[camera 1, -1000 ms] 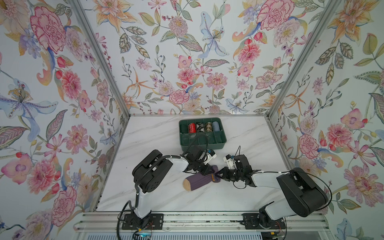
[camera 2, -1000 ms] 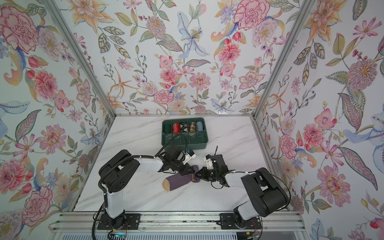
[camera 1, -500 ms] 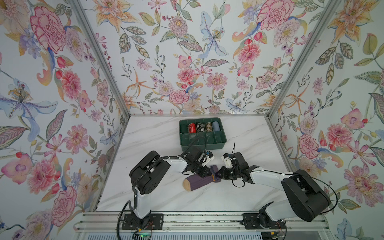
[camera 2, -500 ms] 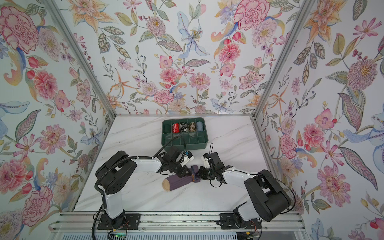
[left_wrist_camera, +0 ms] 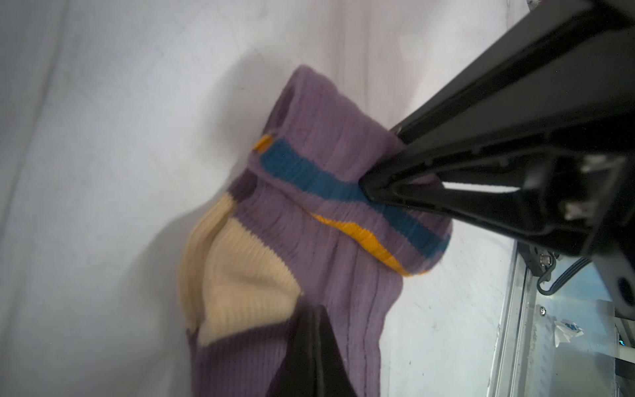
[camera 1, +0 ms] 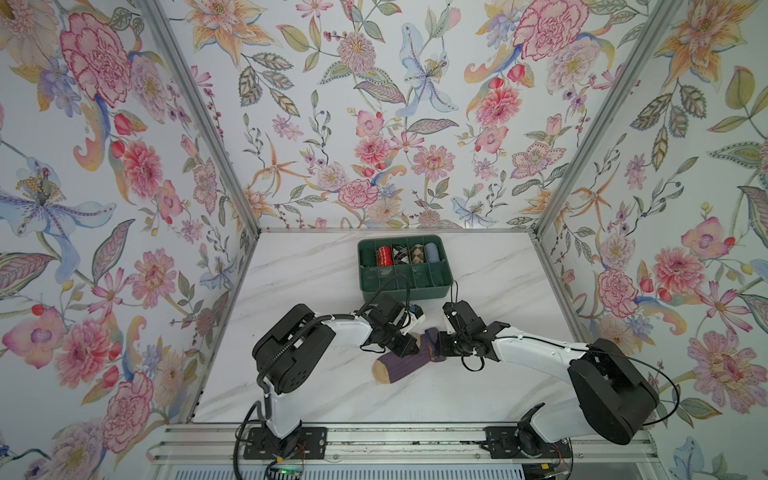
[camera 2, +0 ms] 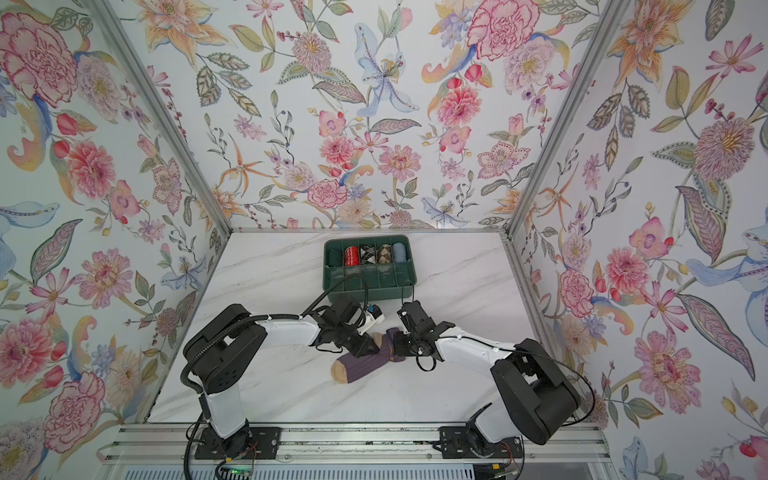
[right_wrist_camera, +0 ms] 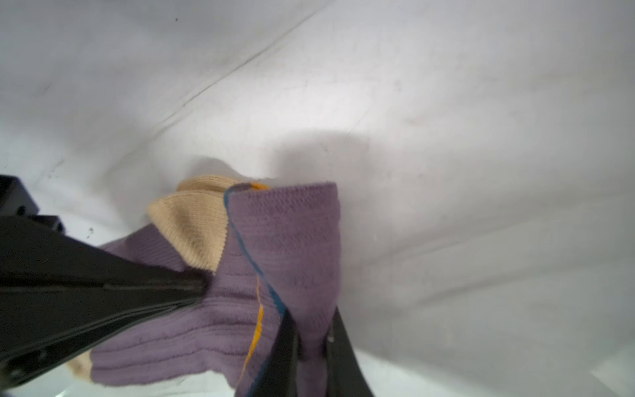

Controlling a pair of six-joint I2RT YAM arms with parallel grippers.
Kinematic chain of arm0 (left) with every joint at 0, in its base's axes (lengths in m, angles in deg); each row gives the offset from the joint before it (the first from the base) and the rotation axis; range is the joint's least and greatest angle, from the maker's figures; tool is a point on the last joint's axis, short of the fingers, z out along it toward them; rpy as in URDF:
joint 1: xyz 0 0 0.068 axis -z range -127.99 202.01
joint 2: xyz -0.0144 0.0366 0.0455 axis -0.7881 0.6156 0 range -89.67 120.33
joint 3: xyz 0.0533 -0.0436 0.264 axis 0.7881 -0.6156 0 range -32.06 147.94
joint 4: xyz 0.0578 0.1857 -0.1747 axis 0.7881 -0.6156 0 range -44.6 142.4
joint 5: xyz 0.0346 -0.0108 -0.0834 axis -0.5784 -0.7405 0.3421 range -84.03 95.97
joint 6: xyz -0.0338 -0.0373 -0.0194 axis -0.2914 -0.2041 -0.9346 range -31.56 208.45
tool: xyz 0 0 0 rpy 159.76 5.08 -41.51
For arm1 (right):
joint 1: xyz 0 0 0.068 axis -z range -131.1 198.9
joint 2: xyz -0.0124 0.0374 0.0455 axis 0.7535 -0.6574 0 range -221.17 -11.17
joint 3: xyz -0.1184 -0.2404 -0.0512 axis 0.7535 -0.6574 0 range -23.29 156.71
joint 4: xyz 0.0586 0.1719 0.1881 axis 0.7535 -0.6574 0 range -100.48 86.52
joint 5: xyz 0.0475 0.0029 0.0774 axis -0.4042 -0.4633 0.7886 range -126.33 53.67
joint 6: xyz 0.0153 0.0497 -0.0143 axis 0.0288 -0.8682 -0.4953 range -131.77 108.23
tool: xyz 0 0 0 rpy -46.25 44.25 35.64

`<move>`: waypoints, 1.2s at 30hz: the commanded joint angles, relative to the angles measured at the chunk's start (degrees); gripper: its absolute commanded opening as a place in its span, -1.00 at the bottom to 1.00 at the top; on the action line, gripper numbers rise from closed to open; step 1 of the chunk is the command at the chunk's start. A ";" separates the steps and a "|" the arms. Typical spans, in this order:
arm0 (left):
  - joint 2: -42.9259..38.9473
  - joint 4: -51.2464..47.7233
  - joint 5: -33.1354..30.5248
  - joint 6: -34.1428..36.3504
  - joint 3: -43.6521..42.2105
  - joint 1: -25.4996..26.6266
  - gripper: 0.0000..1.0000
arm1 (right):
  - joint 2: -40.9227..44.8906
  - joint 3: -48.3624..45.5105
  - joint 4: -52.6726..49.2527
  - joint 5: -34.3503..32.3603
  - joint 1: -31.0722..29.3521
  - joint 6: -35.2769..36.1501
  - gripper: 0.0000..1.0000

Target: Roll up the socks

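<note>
Purple ribbed socks [camera 1: 401, 366], tan-toed

My left gripper [camera 1: 407, 347] and right gripper [camera 1: 439, 348] sit nearly tip to tip on the socks [camera 1: 399, 368], so neither can cross the middle there. Just behind them the tray [camera 1: 405, 291] bars the way back. The bare table [camera 1: 332, 399] lies open in front of the socks and on both sides of the tray. My own elbows flank the gap, and the walls [camera 1: 415, 124] shut in the left, right and rear.
</note>
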 commanded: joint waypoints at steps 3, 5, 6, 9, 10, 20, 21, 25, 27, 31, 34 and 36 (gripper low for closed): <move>-0.51 -1.76 -0.15 -0.34 -1.98 -1.01 -1.00 | -2.28 3.12 -11.27 -15.46 -3.62 1.65 -1.00; -0.54 -0.87 0.54 -0.82 -2.64 -1.29 -1.00 | -3.13 4.48 -13.10 -18.21 -5.00 1.80 -1.00; -0.58 -0.51 0.73 -1.05 -2.90 -1.42 -1.00 | -3.65 5.04 -13.83 -19.46 -5.68 1.83 -1.00; -0.73 0.04 1.00 -1.34 -3.47 -1.68 -1.00 | -5.54 6.98 -16.57 -23.11 -7.48 1.75 -1.00; -0.81 0.13 0.96 -1.37 -3.64 -1.78 -1.00 | -6.20 7.47 -17.43 -24.15 -7.96 1.76 -1.00; -2.80 2.33 2.85 -2.07 -6.31 -4.28 -1.00 | -11.10 13.47 -25.38 -33.81 -12.30 1.13 -1.00; -2.75 2.58 2.94 -2.16 -6.58 -4.48 -1.00 | -11.74 14.06 -26.08 -34.60 -12.70 1.06 -1.00; -2.83 3.57 3.55 -2.56 -7.42 -5.16 -1.00 | -14.03 16.62 -28.78 -37.60 -14.57 0.88 -1.00; -2.83 3.72 3.63 -2.57 -7.61 -5.41 -1.00 | -15.17 17.91 -30.38 -39.27 -15.55 0.62 -1.00; -2.92 3.72 3.73 -2.47 -7.63 -5.91 -1.00 | -17.20 20.73 -34.01 -42.65 -17.30 -0.01 -1.00; -2.92 3.74 3.73 -2.45 -7.45 -6.16 -1.00 | -18.51 22.43 -35.83 -44.56 -18.72 -0.16 -1.00; -2.79 3.59 3.66 -2.34 -7.21 -6.20 -1.00 | -19.61 23.34 -36.43 -45.44 -19.61 -0.07 -1.00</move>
